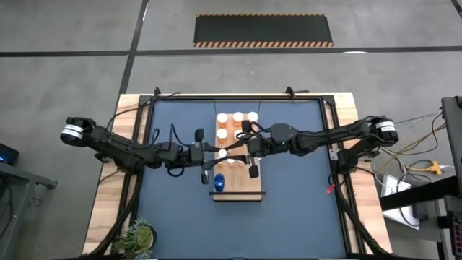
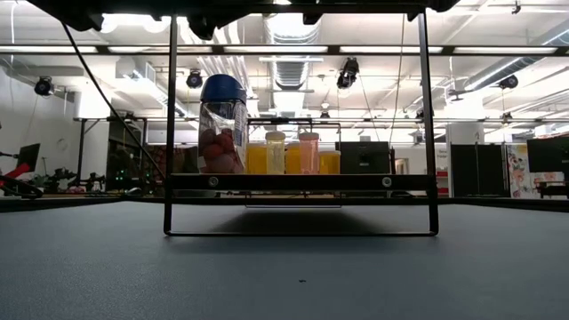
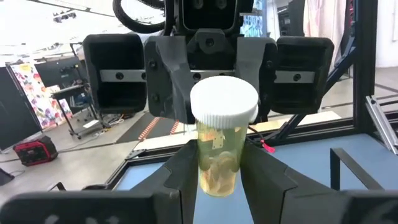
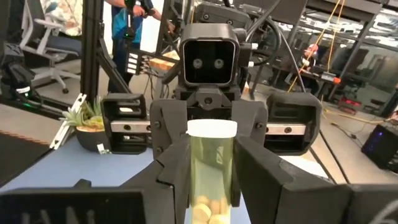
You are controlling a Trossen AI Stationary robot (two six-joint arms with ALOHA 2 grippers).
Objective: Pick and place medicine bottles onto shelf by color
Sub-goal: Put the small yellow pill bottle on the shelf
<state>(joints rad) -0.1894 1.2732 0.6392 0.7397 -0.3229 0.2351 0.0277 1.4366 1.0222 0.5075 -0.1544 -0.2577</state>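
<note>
Left claw (image 3: 221, 171) pinches and right claw (image 4: 211, 165), still part open, surrounds the amber, white-capped medicine bottle (image 3: 219, 149). Close the right first, loosen the left, then carry it towards twelve o'clock.

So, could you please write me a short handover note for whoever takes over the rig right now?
Left gripper: shut on a white-capped bottle, held up over the middle of the shelf.
Right gripper: facing the left one, at that same bottle; whether it grips yet is unclear.
Done: a group of orange bottles stands at the shelf's far end, and the blue bottle stands alone at the near end.
Left: likely to finish passing the held bottle and set it with the orange group. No other loose bottles show on the table.
</note>
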